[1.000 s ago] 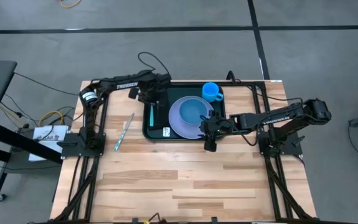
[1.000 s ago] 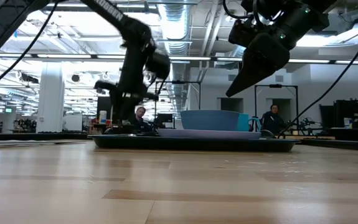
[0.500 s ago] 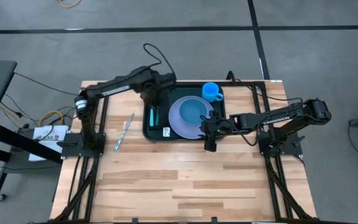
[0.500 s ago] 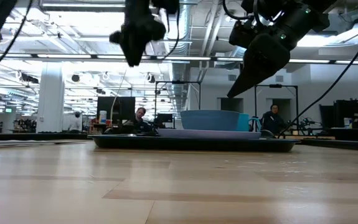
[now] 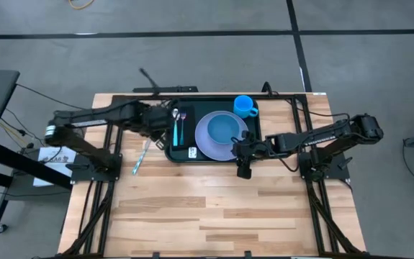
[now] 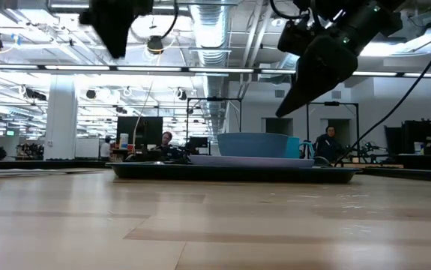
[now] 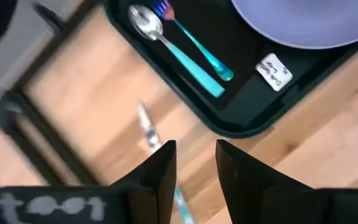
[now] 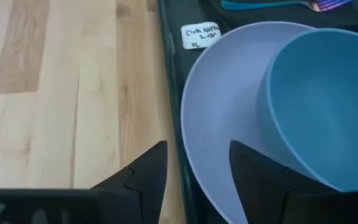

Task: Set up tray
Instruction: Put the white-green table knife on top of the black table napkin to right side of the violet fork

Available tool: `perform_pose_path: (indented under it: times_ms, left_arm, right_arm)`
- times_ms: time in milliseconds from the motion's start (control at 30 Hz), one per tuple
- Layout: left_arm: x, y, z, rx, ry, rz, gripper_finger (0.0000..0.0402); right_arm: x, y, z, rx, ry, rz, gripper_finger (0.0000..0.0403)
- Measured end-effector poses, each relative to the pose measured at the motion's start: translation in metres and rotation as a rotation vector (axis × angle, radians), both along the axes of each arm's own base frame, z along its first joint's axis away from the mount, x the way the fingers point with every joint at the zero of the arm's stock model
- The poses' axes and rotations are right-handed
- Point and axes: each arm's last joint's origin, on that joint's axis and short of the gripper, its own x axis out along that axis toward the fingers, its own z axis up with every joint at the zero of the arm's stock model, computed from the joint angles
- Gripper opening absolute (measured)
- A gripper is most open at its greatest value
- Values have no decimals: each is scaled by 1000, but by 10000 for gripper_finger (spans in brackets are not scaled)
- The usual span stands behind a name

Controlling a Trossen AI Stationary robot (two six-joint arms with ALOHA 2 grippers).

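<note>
The dark tray (image 5: 169,152) lies on the wooden table. It carries a lavender plate (image 5: 208,144) with a blue bowl (image 5: 225,129) on it, a blue cup (image 5: 245,106), and a spoon (image 7: 142,20) and fork with teal handles (image 5: 176,132). A knife (image 5: 143,151) lies on the table left of the tray. My left gripper (image 5: 158,124) hangs open and high above the wood between knife and tray, holding nothing (image 7: 194,162). My right gripper (image 5: 241,154) stands open over the tray's near rim beside the plate (image 8: 194,165).
A white tag (image 7: 273,70) lies in the tray's near left corner. Black frame rails (image 5: 113,144) run along the table's left and right sides. The near half of the table (image 5: 214,208) is bare wood.
My left gripper has risen from low over the cutlery in the tray's left part and swung toward the table's left edge, rolling as it went. The spoon and fork now show, lying in the tray. My right gripper has kept still.
</note>
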Motion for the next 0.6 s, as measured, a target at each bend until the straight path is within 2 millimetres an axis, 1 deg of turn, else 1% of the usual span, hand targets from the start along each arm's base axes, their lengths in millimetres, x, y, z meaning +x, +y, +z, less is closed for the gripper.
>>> perform_pose_path:
  times_ms: [133, 233, 333, 400, 500, 600]
  left_arm:
    - [-12, 3, -42, -74, -96, 12, 100]
    - [-25, 9, -78, -98, -83, 36, 100]
    - [-39, 15, -115, -112, -35, 102, 100]
    - [-47, 17, -135, -128, -3, 139, 100]
    - [-56, 16, -156, -173, 40, 159, 100]
    - [-60, 14, -167, -202, 47, 159, 100]
  right_arm:
    - [1, 1, 1, 1, -22, 4, 164]
    - [2, 1, 2, -1, -34, 5, 164]
    - [3, 1, 3, -13, -44, 19, 164]
    - [3, 1, 3, -16, -45, 22, 164]
    - [4, 1, 3, -24, -47, 31, 164]
    - [4, 1, 3, -32, -46, 39, 164]
